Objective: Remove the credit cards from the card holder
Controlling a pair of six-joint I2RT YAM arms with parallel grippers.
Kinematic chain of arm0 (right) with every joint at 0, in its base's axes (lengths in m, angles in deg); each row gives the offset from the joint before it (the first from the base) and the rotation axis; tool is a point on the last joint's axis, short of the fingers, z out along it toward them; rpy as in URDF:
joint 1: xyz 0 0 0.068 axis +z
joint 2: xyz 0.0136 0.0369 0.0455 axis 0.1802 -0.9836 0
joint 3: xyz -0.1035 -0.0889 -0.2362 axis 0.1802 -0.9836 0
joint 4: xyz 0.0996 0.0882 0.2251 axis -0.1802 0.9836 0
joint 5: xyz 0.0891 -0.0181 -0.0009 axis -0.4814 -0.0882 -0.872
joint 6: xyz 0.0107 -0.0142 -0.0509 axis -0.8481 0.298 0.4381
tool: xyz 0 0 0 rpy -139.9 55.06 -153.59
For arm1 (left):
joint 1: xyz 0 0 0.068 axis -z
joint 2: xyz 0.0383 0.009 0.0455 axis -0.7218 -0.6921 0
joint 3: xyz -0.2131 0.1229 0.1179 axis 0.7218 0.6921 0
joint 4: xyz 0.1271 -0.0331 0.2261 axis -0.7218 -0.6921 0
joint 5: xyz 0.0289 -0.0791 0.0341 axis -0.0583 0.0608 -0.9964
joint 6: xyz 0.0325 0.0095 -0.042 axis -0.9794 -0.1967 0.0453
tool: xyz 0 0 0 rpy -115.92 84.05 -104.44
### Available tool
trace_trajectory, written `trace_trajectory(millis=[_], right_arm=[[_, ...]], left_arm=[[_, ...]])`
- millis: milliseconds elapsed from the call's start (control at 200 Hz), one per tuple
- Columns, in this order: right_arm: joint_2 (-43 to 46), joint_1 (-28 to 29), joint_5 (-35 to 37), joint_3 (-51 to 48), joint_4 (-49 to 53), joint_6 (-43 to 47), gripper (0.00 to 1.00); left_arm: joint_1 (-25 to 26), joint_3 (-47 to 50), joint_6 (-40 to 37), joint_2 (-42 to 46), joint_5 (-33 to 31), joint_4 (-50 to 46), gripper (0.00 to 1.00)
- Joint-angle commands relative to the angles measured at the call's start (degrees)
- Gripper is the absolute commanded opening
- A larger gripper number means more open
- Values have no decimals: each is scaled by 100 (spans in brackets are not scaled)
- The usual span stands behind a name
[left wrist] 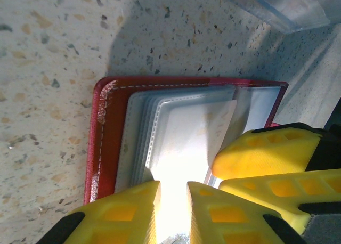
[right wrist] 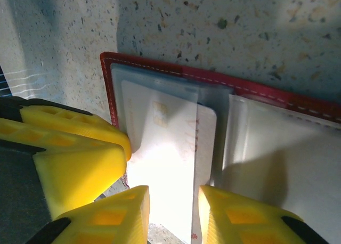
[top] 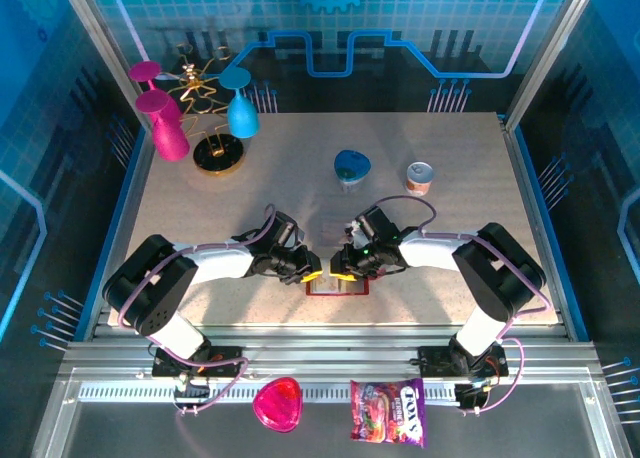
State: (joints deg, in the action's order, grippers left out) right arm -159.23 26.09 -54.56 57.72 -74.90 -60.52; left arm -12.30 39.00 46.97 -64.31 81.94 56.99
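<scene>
The dark red card holder (top: 338,289) lies open near the table's front edge, pale pockets up (left wrist: 106,143) (right wrist: 277,92). A pale card (right wrist: 165,143) with a chip sticks partly out of a pocket, and a second pale card (right wrist: 206,143) peeks from behind it. The same bright card (left wrist: 192,143) shows in the left wrist view. My left gripper (top: 312,275) (left wrist: 171,201) hovers over the card's end, fingers slightly apart. My right gripper (top: 345,275) (right wrist: 173,212) faces it from the other side, open, with the card running under the gap. Each wrist view shows the other gripper's yellow fingers (left wrist: 266,153) (right wrist: 69,143).
A clear plastic tray (top: 335,225) (left wrist: 287,9) lies just behind the holder. Farther back stand a blue dish (top: 351,165), a small can (top: 419,178) and a stand (top: 190,108) with pink and blue goblets. A pink heart dish (top: 277,403) and candy bag (top: 388,413) sit below the table edge.
</scene>
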Motion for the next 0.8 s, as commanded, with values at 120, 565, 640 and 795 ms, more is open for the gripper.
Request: trace_trajectory(millis=[120,565,640,795], right_arm=[[159,45,192,102,356,148,30],[276,-24,241,70,417,218,30],[293,-35,241,48,386,219,30],[316,-51,228,32,350,210,30]], left_arm=[[-14,9,-199,11,34,-159,20],[-15,4,-189,37,4,-177,19],[-15,0,-184,47,10,-185,19],[-8,-1,-182,65,2,-195,19]])
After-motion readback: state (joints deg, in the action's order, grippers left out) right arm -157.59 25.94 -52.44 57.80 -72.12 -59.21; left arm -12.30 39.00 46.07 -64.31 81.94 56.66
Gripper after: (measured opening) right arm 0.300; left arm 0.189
